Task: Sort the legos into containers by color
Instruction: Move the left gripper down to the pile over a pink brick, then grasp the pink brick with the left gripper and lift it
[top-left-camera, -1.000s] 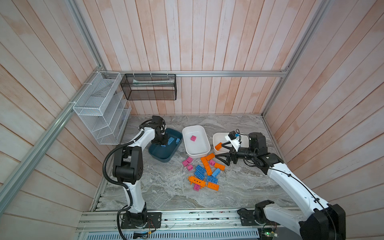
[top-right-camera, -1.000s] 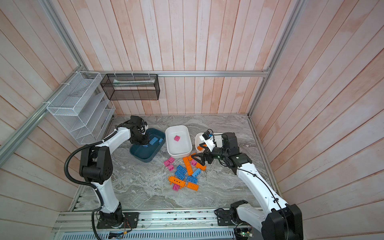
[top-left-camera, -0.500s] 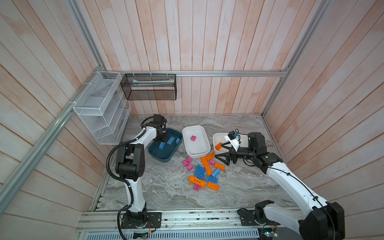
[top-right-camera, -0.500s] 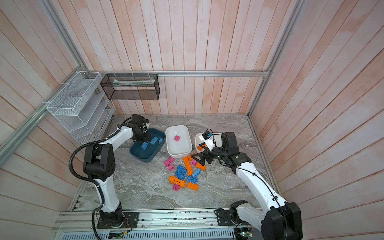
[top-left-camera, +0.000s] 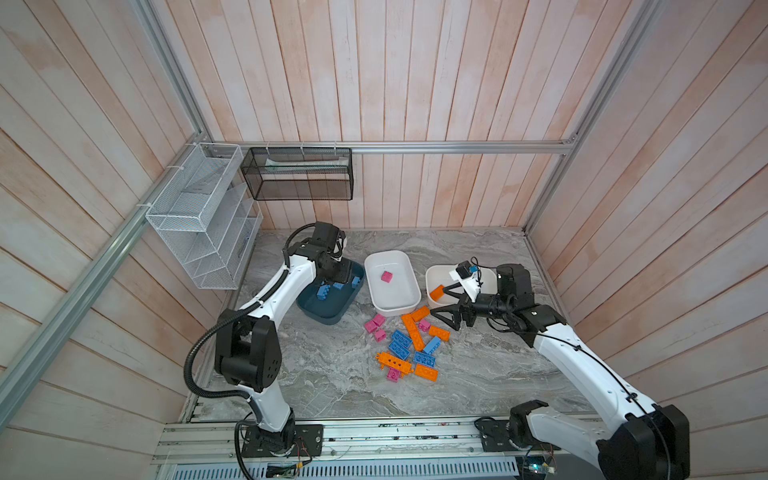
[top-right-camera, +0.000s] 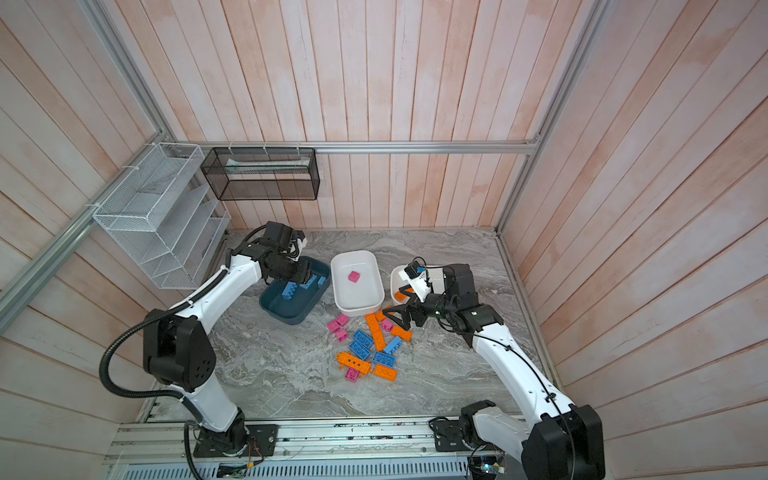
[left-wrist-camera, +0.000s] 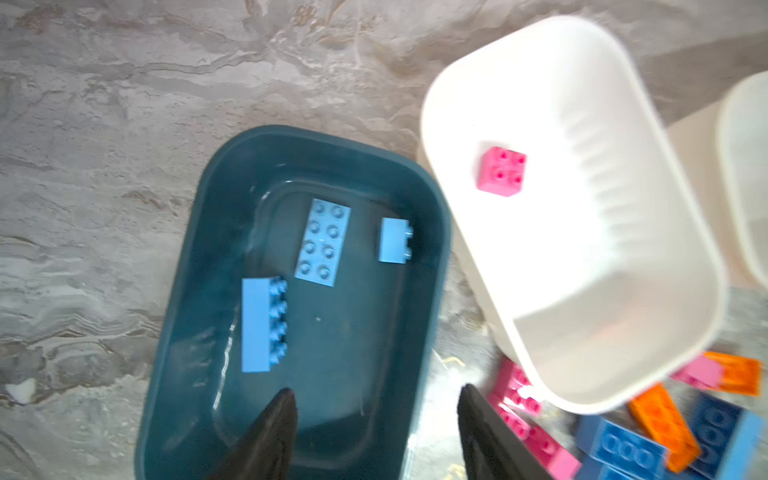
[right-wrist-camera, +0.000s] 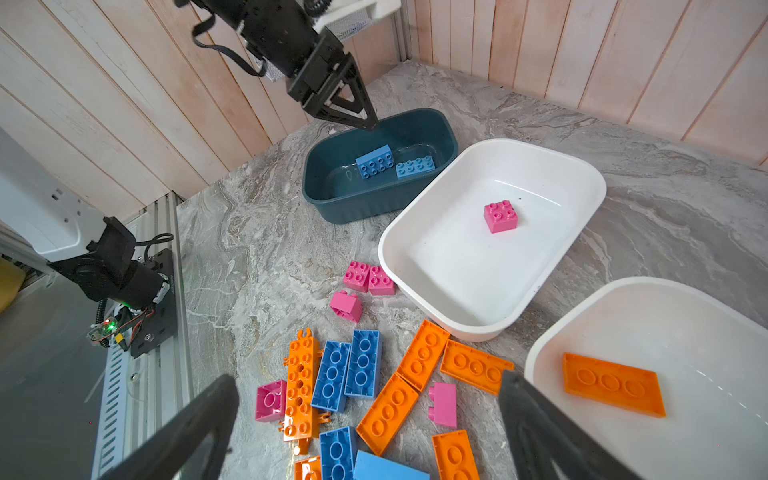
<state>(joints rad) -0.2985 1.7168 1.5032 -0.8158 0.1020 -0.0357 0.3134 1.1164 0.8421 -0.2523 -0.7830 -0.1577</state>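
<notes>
Left of centre, my left pincer (top-left-camera: 328, 284) hangs part-open, empty, over the blues' tub (top-left-camera: 322, 311). Right pincer (top-left-camera: 444, 305) gapes empty above legos (top-left-camera: 415, 337).

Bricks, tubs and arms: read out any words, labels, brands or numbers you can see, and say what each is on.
None can be read in any view.
Bricks: studs only, no lettering visible.
Teal tub and white tubs: plain.
Arms: no legible label.
Small board with a green light: any print too small to read.
</notes>
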